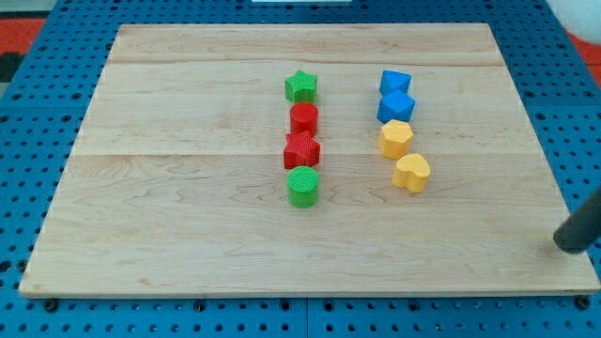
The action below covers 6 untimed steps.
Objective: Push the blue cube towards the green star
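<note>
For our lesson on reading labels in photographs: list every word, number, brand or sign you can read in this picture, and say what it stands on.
None: no word, number, brand or sign can be read.
The wooden board shows only wood grain.
The green star, the blue cube and the other blocks are plain coloured.
The blue pegboard around the board has holes only.
My tip, at the view's lower right, far from the blocks, is bare and dark.

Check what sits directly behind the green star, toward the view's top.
Nothing: only bare wooden board lies beyond the green star. The red cylinder touches its near side. No block's underside is visible.
</note>
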Available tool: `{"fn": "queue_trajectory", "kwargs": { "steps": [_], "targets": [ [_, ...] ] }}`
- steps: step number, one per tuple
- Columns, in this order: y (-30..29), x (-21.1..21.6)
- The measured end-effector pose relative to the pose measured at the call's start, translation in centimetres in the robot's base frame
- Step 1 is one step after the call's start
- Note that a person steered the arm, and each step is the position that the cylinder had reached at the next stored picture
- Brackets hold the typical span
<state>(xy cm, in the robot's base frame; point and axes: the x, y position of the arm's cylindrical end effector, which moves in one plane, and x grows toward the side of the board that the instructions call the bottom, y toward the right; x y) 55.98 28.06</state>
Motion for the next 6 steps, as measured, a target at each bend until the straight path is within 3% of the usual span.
{"fn": "queue_trajectory", "kwargs": {
  "steps": [3, 4, 5, 6],
  "targets": [
    [-6.0, -14.4],
    [-6.2, -14.7],
    [-9.2, -11.8],
    [-11.8, -12.9]
  ]
}}
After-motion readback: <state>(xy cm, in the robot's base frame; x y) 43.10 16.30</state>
